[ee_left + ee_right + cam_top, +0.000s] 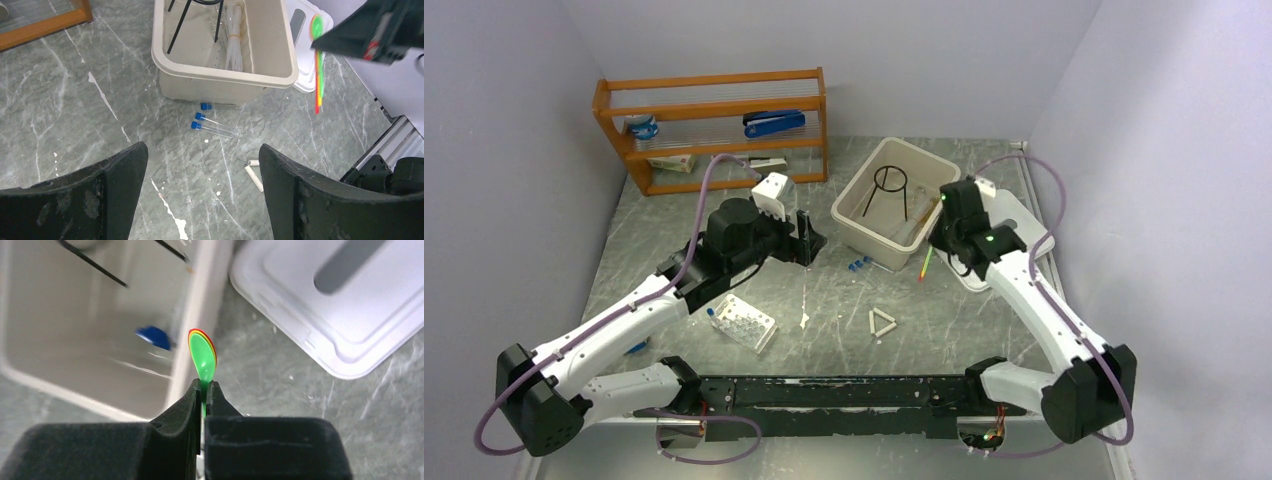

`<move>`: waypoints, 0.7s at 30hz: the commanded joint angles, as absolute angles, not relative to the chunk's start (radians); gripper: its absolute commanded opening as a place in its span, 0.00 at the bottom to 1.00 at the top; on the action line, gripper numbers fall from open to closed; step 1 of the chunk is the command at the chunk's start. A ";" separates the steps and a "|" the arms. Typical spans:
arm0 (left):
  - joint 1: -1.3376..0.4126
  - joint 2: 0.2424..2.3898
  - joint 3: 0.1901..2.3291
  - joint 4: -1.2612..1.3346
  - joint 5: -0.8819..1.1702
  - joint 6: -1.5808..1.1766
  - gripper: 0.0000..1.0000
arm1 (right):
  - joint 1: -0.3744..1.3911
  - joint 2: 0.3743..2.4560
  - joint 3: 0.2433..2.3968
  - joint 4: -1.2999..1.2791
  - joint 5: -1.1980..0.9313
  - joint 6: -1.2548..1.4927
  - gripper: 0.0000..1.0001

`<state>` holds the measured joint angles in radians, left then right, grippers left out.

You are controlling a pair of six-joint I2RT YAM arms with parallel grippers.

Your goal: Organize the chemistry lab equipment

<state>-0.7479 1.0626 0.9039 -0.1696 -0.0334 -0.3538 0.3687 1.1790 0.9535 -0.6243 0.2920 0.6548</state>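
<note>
Spoons [202, 356], stacked glossy plastic, round-bowled, in right gripper [204, 386]

White-and-black arms [614, 335], lilac cables [703, 195]

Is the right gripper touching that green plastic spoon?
Touching: the right wrist view shows the right gripper pinched shut on the handle of the green plastic spoon.

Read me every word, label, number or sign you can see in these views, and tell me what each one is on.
No text can be read in any view.
Box on the shelf: maybe printed, too small to read.
Blue-and-white item above it: too blurred to read.
Bin, lid, spoons: no marks seen.
</note>
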 commanded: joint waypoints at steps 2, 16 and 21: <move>-0.744 1.027 0.940 -0.188 -0.064 -0.326 0.86 | 0.372 1.157 1.108 -0.630 0.326 0.611 0.00; -0.743 1.015 0.927 -0.195 -0.093 -0.308 0.86 | 0.372 1.542 1.284 -0.450 0.379 0.719 0.00; -0.744 1.012 0.920 -0.194 -0.098 -0.309 0.86 | 0.371 1.645 1.298 -0.435 0.435 0.751 0.00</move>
<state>-0.7479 1.0325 0.9039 -0.1879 -0.0784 -0.3244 0.3687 1.6039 1.2613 -0.4686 0.3614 0.7101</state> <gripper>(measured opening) 0.861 0.027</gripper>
